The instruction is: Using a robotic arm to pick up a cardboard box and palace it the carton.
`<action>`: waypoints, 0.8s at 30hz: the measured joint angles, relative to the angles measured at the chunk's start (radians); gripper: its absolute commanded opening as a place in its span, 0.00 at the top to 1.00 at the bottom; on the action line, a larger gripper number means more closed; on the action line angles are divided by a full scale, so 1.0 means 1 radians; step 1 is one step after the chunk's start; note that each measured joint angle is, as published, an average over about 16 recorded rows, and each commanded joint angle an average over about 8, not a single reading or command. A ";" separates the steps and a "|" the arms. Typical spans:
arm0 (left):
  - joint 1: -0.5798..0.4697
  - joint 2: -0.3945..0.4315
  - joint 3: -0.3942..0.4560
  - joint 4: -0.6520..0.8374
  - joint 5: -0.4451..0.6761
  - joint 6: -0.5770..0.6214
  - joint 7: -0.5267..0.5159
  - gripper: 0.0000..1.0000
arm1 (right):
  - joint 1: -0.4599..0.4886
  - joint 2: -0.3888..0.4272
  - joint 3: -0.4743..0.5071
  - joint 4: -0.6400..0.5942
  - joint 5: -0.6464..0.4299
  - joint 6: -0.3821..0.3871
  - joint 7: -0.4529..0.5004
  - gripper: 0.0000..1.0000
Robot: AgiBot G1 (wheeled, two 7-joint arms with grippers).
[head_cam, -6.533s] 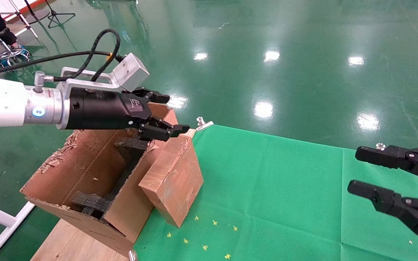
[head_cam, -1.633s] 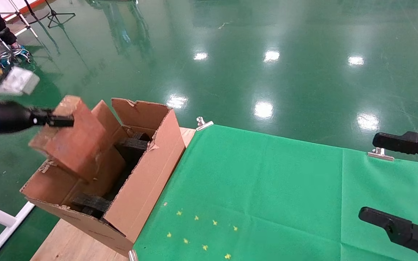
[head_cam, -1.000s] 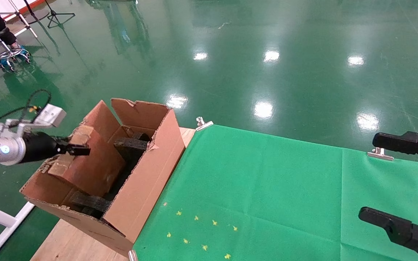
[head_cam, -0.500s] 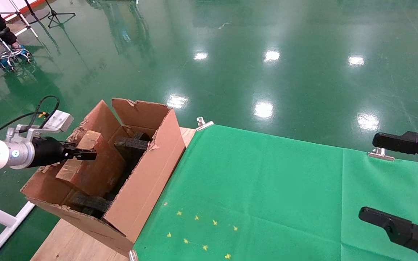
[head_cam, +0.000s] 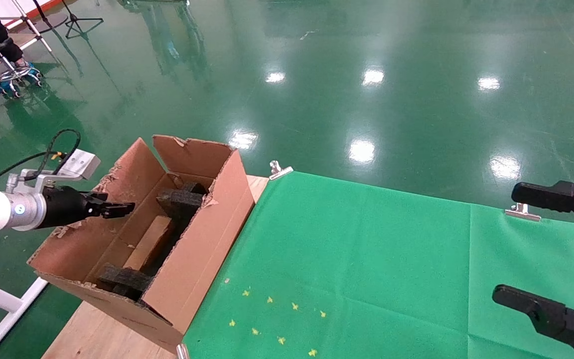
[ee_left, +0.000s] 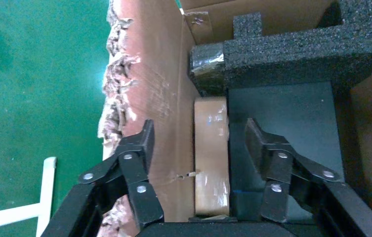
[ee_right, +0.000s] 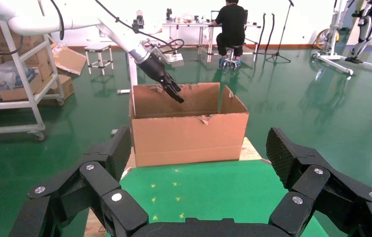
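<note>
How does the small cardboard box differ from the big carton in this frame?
The cardboard box is closed and narrow; the carton is far larger and open, its flaps standing up with torn edges. The cardboard box lies down inside the carton beside dark foam, while the carton stands upright on the table edge. The left gripper hovers open above, holding nothing. Both are brown cardboard.

No readable text, label, brand, number or sign appeared in any view. The carton (head_cam: 202,239), the cardboard box (ee_left: 211,153) inside it and the green cloth (head_cam: 366,259) carried no print that could be made out; the cloth's small yellow marks (head_cam: 277,319) were only star-like shapes.
</note>
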 measured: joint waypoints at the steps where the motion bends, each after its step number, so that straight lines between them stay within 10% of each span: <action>1: -0.004 -0.001 -0.003 -0.009 -0.003 0.000 0.003 0.00 | 0.000 0.000 0.000 0.000 0.000 0.000 0.000 0.00; 24: -0.108 -0.032 -0.072 -0.273 -0.082 -0.032 0.112 0.00 | 0.000 0.000 0.000 0.000 0.000 0.000 0.000 0.00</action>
